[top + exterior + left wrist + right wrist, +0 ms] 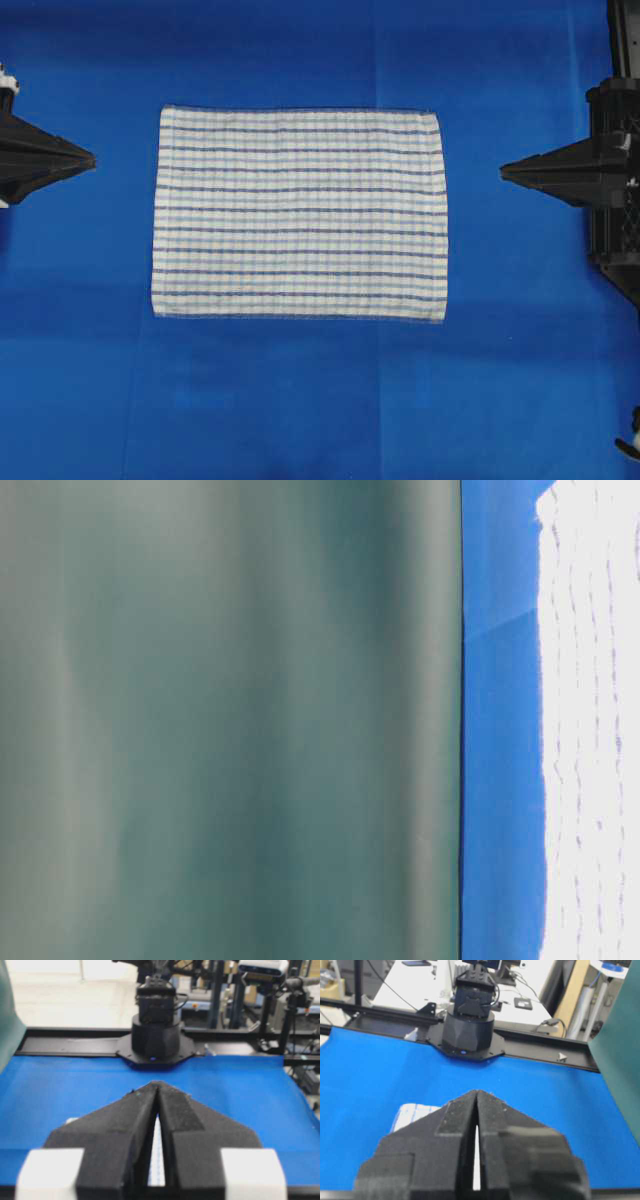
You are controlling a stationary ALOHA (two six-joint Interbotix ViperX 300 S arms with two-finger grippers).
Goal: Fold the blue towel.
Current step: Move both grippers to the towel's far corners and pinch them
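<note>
The blue towel (300, 214), white with thin blue stripes in a faint check, lies flat and unfolded in the middle of the blue table covering (300, 400). My left gripper (90, 158) points at it from the left edge, a short way off its left side, tips together and holding nothing. My right gripper (505, 172) faces it from the right, also shut and empty, apart from the towel's right edge. In the left wrist view the shut gripper (157, 1085) hides most of the towel (157, 1155). In the right wrist view a towel corner (415, 1112) shows left of the shut gripper (476, 1093).
The opposite arm's base (152, 1035) stands at the far table edge in the left wrist view, and likewise the other base (470, 1030) in the right wrist view. A green curtain (230, 720) fills most of the table-level view beside a strip of towel (595, 730).
</note>
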